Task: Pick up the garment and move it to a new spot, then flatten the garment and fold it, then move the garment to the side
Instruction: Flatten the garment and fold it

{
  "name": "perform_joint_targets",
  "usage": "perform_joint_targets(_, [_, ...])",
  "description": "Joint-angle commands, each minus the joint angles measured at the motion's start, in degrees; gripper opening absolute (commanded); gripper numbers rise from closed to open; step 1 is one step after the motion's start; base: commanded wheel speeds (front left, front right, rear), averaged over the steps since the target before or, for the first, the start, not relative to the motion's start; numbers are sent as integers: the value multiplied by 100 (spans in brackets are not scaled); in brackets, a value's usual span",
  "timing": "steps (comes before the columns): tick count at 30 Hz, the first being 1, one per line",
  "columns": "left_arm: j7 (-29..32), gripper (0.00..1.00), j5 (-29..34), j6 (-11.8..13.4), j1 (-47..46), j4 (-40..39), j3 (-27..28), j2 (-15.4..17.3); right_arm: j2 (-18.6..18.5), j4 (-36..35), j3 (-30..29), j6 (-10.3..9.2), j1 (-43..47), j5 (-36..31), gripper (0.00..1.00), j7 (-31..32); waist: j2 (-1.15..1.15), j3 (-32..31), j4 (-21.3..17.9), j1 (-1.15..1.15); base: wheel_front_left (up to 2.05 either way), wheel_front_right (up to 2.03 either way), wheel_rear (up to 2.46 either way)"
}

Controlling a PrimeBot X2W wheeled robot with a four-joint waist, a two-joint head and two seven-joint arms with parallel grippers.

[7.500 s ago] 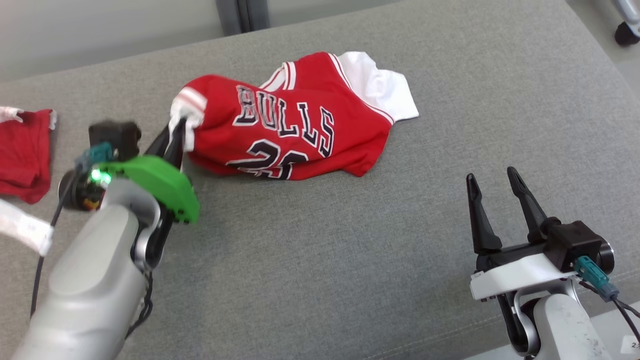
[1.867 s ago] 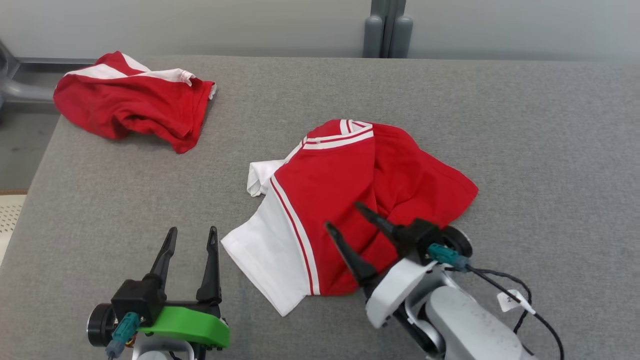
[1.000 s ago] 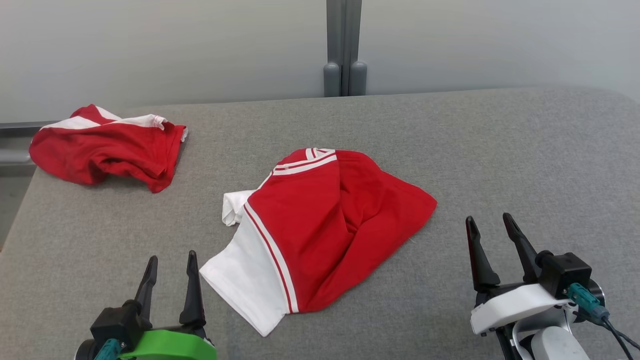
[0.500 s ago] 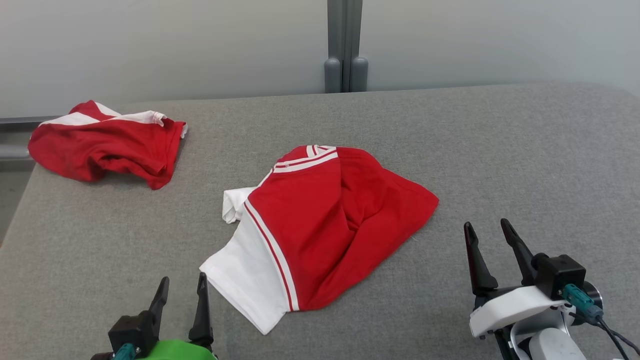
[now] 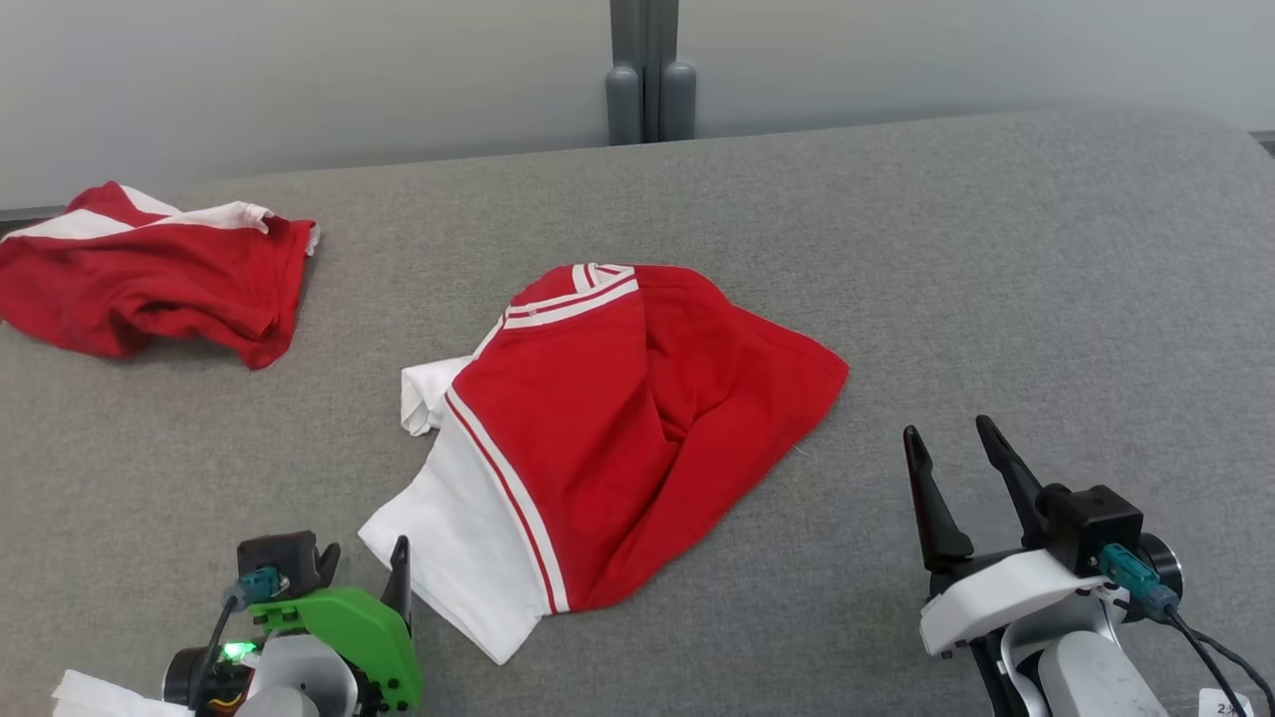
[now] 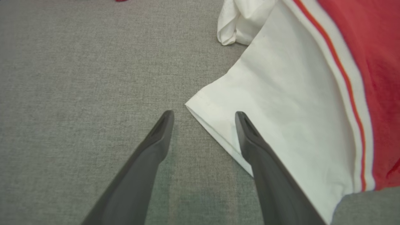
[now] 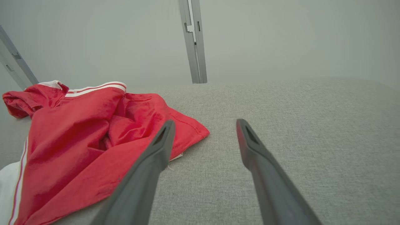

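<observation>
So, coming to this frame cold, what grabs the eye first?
A rumpled red and white jersey lies in the middle of the grey cushion, with a second red garment at the far left. The open left hand brackets the jersey's white sleeve corner; the open right hand sits apart on its right.

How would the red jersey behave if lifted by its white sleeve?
Probably floppy: the jersey lies in soft folds, so it should drape. Likely light, thin cloth. The sleeve lies flat, perhaps hard to pinch.

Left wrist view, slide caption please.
Open left pincer poised at the white sleeve corner of the red jersey.
</observation>
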Motion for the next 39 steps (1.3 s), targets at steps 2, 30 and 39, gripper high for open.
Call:
perform_joint_targets(2, [-50,100,-45,29,-196,118,45,62,-12,57,-28,-2,-76,-56,100,-17,0,170,-174,0,0,0,0])
perform_joint_targets(30, [-893,0,-288,-168,-549,386,-353,-186,-65,2028,-749,-2,-2021,-1274,100,1105,0,640,683,0,0,0,0])
perform_joint_targets(39, [-985,0,-434,-143,-353,-47,-591,-248,-100,3108,-481,-2,-2495,-1049,96,1667,0,727,1032,0,0,0,0])
